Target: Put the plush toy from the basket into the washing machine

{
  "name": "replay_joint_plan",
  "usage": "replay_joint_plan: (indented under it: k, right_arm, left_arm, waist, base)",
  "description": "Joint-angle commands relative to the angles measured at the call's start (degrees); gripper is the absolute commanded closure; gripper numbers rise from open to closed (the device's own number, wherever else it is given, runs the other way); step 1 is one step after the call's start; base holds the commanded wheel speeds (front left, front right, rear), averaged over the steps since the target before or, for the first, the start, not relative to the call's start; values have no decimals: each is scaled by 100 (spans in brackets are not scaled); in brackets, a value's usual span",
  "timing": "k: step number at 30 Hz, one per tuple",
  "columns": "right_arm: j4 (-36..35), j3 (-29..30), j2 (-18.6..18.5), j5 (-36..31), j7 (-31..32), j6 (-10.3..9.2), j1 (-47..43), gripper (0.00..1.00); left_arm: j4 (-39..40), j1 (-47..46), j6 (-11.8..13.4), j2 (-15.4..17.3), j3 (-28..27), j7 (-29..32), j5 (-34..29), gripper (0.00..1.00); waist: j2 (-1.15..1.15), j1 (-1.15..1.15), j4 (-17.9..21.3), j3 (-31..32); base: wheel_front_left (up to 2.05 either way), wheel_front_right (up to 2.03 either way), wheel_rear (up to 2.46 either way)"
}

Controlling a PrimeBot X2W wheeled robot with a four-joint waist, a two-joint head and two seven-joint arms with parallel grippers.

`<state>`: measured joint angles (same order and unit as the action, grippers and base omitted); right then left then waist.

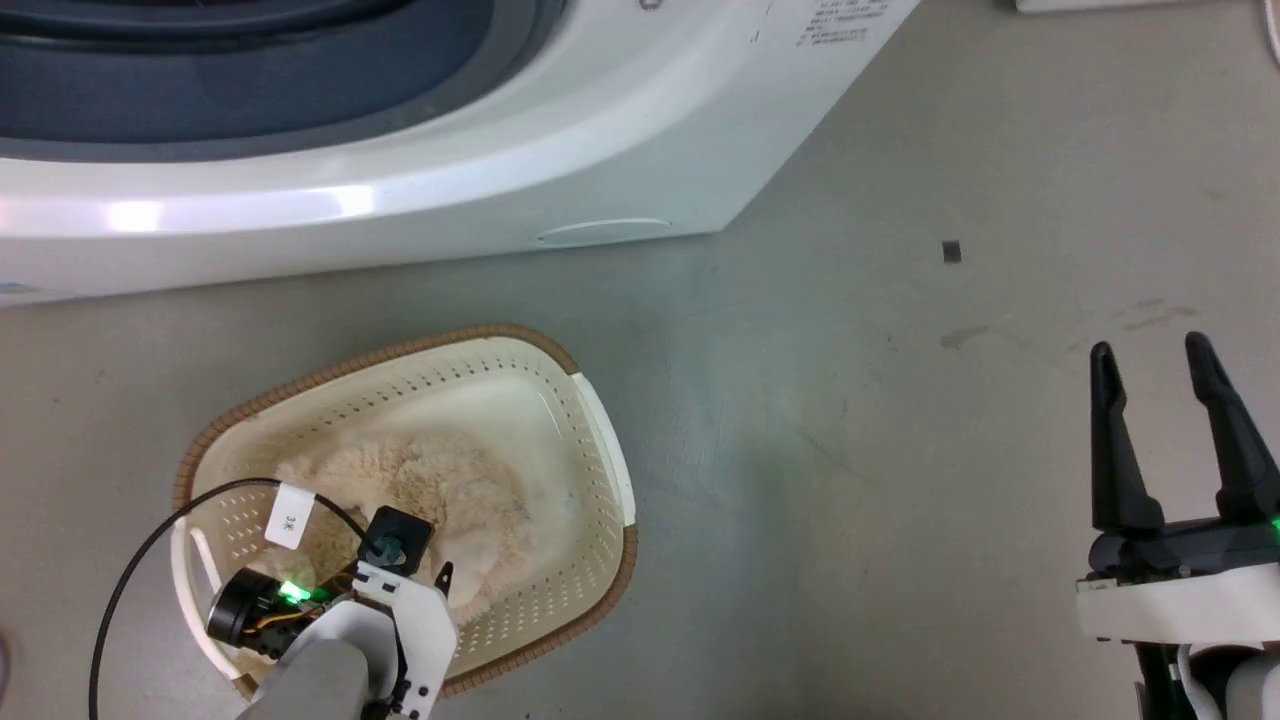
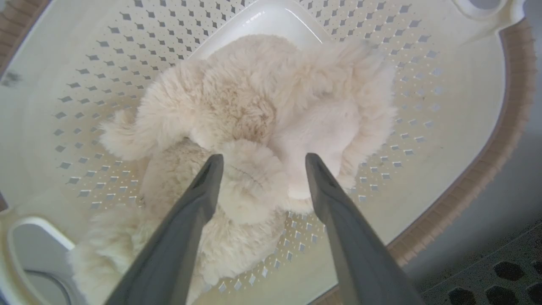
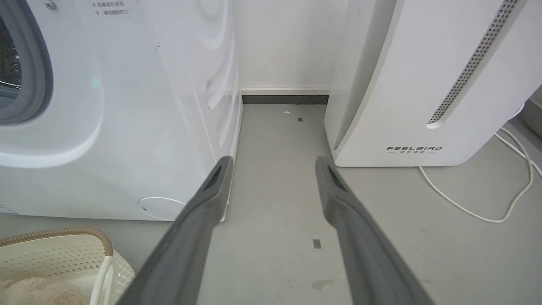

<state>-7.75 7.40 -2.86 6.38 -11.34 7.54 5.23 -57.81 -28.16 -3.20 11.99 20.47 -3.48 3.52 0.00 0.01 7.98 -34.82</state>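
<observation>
Left claw (image 2: 260, 163), released over the plush toy (image 2: 254, 106) in the basket (image 2: 465, 84), should be sunk deep before clenching

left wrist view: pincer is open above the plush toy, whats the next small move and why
Probably lower the left pincer a little, before any closing. It stands open astride a fluffy bulge of the plush toy lying in the basket; whether its tips already reach into the fur is unclear.
</observation>
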Motion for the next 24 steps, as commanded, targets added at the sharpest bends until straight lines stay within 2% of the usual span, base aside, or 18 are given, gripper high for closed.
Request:
replay_joint_plan:
  k: [1,7,24]
  right_arm:
    - [-64,41,-1,87,-72,-4,107,0]
    - [-131,64,-1,130,-144,-5,151,0]
    - [-346,170,-1,117,-347,-5,450,0]
  left_arm:
    - [-161,-169,-9,59,79,1,-24,0]
    - [-517,-510,-55,237,513,67,-254,0]
    - [-1524,-1247,-146,609,891,-255,27,0]
  waist:
    - [0,-1,50,-145]
    - [0,-1,117,-460]
    - [0,-1,303,-1291]
  base:
    - [0,0,0]
    - [0,0,0]
    - [0,0,0]
